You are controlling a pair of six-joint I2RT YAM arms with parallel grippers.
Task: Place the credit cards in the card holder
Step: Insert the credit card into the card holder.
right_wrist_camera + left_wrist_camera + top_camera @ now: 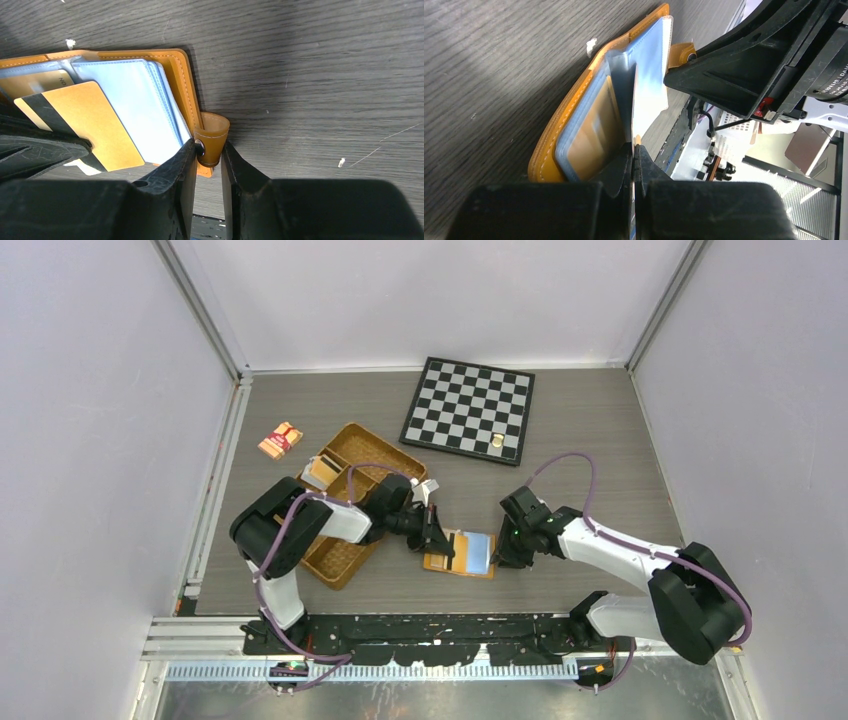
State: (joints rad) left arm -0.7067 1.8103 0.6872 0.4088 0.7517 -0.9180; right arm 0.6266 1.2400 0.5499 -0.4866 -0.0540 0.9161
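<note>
The orange card holder (436, 562) lies open on the table between the arms, its clear, pale blue sleeves (135, 105) fanned up. My left gripper (437, 540) is shut on a thin card, seen edge-on between its jaws (633, 147). In the right wrist view this is a tan-gold card with a dark stripe (90, 125), slanted across the holder's left sleeves. My right gripper (497, 550) is closing on the holder's snap tab (212, 137), its fingertips (207, 150) on both sides of it. The holder also shows in the left wrist view (549, 150). No light blue card can be told apart from the sleeves.
A brown woven divided tray (340, 560) sits under the left arm. A chessboard (468, 408) lies at the back with a small gold piece (497, 441) on it. A red-and-tan packet (280, 440) lies at the back left. The table's near edge is just below the holder.
</note>
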